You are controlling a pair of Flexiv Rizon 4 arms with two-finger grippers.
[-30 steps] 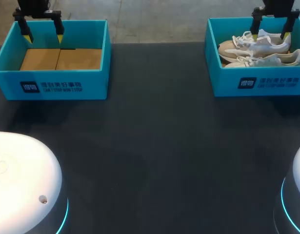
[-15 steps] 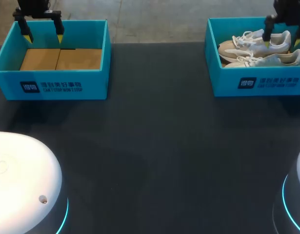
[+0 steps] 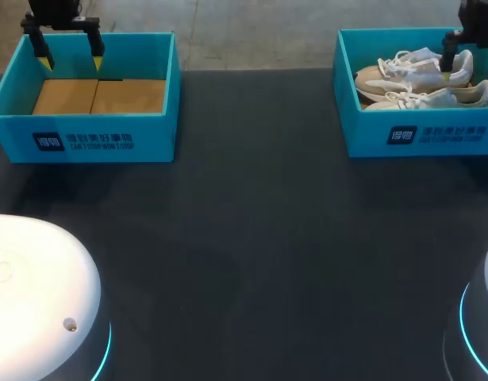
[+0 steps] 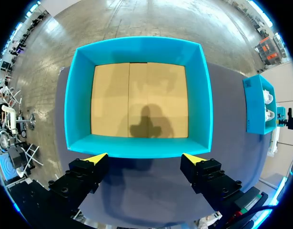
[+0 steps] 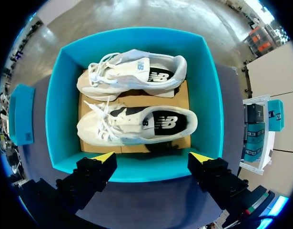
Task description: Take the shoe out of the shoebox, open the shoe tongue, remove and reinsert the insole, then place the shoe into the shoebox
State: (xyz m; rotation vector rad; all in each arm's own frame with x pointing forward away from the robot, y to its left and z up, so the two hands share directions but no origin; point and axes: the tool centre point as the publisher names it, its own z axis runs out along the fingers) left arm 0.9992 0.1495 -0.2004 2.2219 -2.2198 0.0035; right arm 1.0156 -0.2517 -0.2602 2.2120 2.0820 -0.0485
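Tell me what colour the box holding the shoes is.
The box is turquoise; clearest in the right wrist view.

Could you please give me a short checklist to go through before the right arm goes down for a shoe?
1. The right gripper is open and empty: ok, its fingers stand wide apart with nothing between them.
2. It hangs above the shoebox that holds the shoes: ok.
3. The shoe nearer the gripper is free to lift: ok, it lies beside the other shoe, opening up, nothing on top.
4. The fingers straddle that shoe: cannot tell; the wrist view puts the tips at the box's near wall, the head view over the shoes.
5. The left gripper is out of the way: ok, open above the empty shoebox across the table.
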